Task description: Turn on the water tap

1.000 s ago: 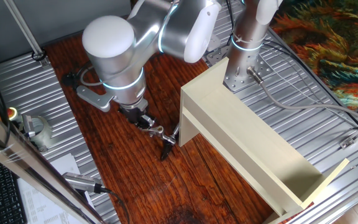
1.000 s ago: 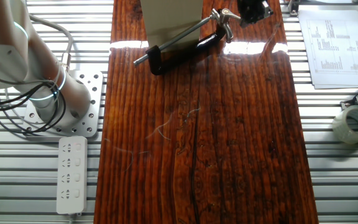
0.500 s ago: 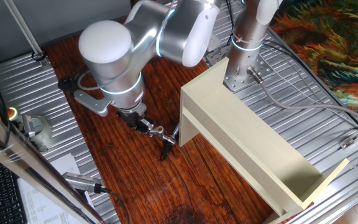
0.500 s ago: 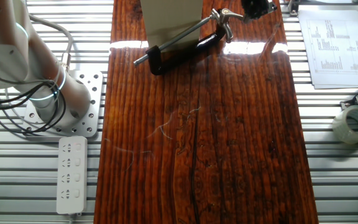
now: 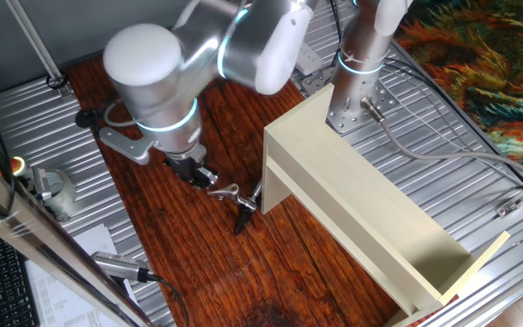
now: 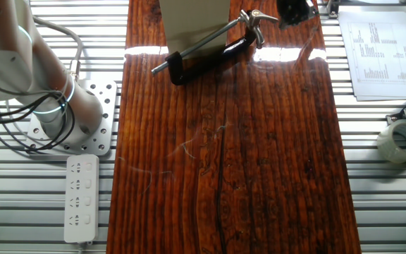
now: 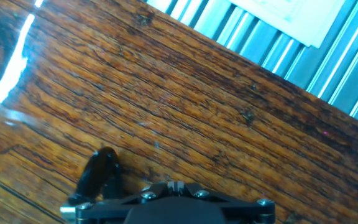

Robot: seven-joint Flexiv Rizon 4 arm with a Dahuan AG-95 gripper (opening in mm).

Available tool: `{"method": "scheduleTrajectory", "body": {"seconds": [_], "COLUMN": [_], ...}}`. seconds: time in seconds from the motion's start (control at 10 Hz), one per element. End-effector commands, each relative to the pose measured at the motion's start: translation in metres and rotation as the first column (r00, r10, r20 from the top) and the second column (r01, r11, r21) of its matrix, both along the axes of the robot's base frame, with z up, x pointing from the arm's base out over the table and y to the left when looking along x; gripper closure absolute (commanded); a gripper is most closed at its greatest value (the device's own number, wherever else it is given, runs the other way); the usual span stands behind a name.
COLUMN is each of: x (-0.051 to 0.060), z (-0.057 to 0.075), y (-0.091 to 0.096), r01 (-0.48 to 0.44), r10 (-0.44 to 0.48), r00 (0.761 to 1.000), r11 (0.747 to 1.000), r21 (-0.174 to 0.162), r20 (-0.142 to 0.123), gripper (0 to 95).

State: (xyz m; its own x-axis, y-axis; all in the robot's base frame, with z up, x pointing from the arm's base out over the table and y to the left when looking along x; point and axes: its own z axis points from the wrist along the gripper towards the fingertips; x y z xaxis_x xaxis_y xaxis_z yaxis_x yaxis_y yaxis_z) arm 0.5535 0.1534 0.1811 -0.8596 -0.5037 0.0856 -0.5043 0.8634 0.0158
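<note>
In one fixed view, the water tap [image 5: 237, 202] is sitting on the wooden board [image 5: 189, 263], right at the near corner of the cream box [image 5: 361, 213]. Its silvery lever is pointing away from the box and its black spout is curving down toward the board. The gripper [image 5: 198, 174] is hanging just beside the lever end, on the side away from the box; whether it is touching the lever I cannot tell, nor whether its fingers are parted or closed.

In the other fixed view, the tap [image 6: 213, 44] is lying against the box [image 6: 194, 20], stem slanting up to the lever, with the gripper [image 6: 292, 10] dark at the top edge, near the lever.

In the hand view, a black rounded piece [image 7: 98, 176] is showing low on the board [image 7: 185, 118], beside the gripper's base; the fingers are showing at the bottom edge.
</note>
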Motion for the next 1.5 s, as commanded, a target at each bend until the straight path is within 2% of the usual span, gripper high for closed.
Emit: {"method": "scheduleTrajectory", "body": {"seconds": [0.1,0.2,0.4,0.5,0.7,1.0,1.1,1.5], "x": [-0.002,-0.002,-0.002,-0.002,-0.003,-0.006,-0.007,-0.007], "z": [-0.002,-0.003,-0.003,-0.003,-0.003,-0.006,-0.006,-0.007], "y": [-0.003,-0.005,-0.005,-0.005,-0.003,0.008,0.010,0.010], "r01": [0.115,0.174,0.222,0.254,0.317,0.381,0.398,0.462], "r10": [-0.116,-0.174,-0.221,-0.253,-0.315,-0.378,-0.393,-0.455], "r00": [0.993,0.985,0.975,0.967,0.948,0.924,0.917,0.885], "r11": [0.993,0.984,0.973,0.964,0.944,0.921,0.915,0.885], "r21": [0.017,0.049,0.063,0.084,0.096,0.079,0.071,0.057], "r20": [0.004,-0.003,-0.009,-0.016,-0.032,-0.055,-0.071,-0.099], "gripper": [95.0,95.0,95.0,95.0,95.0,95.0,95.0,95.0]}}
